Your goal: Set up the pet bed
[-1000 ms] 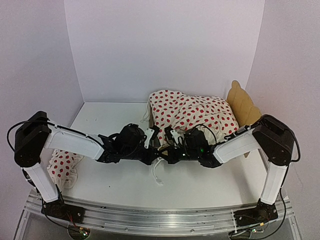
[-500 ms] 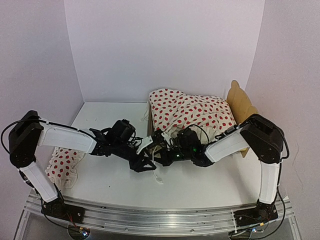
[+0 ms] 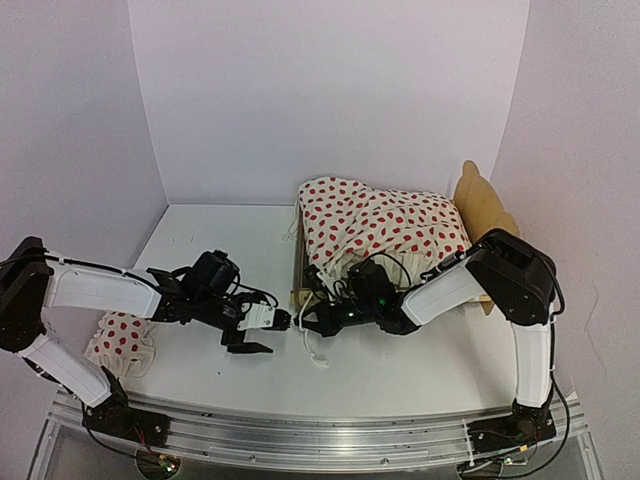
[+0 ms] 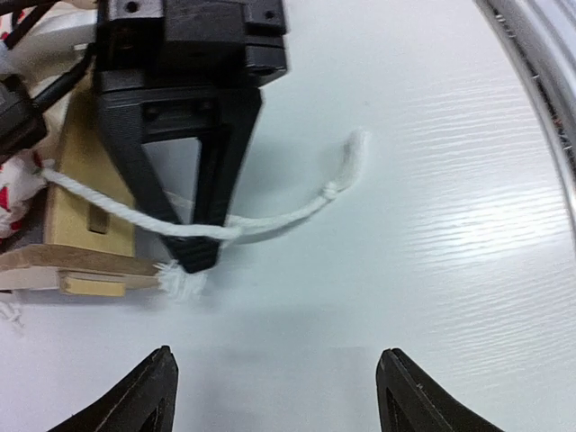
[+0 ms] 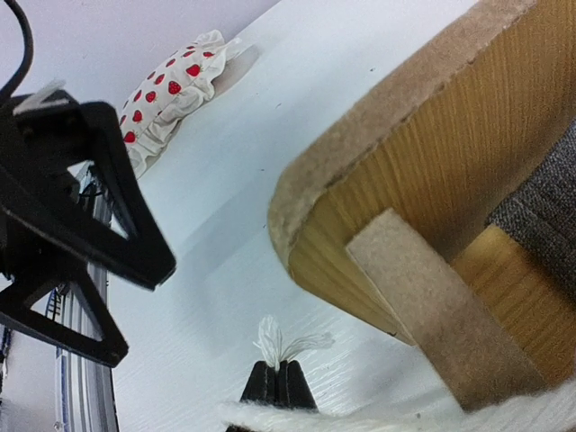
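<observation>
White woodgrain counter [image 3: 200, 240], plain white walls [image 3: 330, 100] on 3 sides, metal rail [image 3: 330, 440] along the front. Pet bed [image 3: 482, 205] sits back-right w/ a red-dotted cloth [image 3: 385, 225] heaped on it (headboard poking out). Left hand [image 4: 274, 396] is spread wide, holding nothing, near the footboard corner. Right hand [image 4: 196, 252] is pinched tight on a white cord [image 4: 288, 216]. Dotted pillow [image 3: 120, 335] front-left.

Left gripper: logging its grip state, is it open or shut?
Open: the left gripper shows fingers wide apart, nothing between them.
</observation>
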`<state>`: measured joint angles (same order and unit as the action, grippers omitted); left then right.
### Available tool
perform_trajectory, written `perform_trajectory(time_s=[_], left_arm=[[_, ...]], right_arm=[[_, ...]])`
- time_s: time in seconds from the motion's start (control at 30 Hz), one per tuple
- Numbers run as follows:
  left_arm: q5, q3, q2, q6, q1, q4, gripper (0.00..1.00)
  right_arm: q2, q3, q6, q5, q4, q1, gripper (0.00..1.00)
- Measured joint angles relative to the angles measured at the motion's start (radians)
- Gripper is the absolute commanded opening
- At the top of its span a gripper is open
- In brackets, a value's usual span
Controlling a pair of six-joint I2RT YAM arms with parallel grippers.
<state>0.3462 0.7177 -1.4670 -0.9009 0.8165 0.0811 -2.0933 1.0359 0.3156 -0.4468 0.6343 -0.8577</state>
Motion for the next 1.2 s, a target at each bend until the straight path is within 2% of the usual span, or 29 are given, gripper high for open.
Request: perform_trajectory(time_s=[0.2,0.4,0.53,0.73,1.0,1.2], left_arm=[[-0.061,-0.006,-0.119,-0.117,-0.017,-0.244,0.76],[-0.062,-0.016,-0.206,-0.199,-0.017,-0.38,0.65],[-0.052,-0.012,-0.225,-0.21,-0.017,-0.421,0.53],[-0.02,0.003,-0.225,-0.222,-0.017,-0.45,0.29],[0.002,0.016,-0.248,-0.252,-0.017,-0.43,0.21],[0.008,0.022,-0.259,-0.28,-0.017,-0.411,0.18]], right_arm=[[0.0,0.0,-0.001,-0.006,0.001,0.0,0.0],[0.0,0.0,-0.004,-0.008,0.0,0.0,0.0],[0.0,0.0,-0.007,-0.01,0.0,0.0,0.0],[0.0,0.0,-0.017,-0.014,-0.007,0.0,0.0],[0.001,0.0,-0.02,-0.016,-0.025,0.002,0.0],[0.003,0.0,-0.024,-0.022,-0.027,0.002,0.0]])
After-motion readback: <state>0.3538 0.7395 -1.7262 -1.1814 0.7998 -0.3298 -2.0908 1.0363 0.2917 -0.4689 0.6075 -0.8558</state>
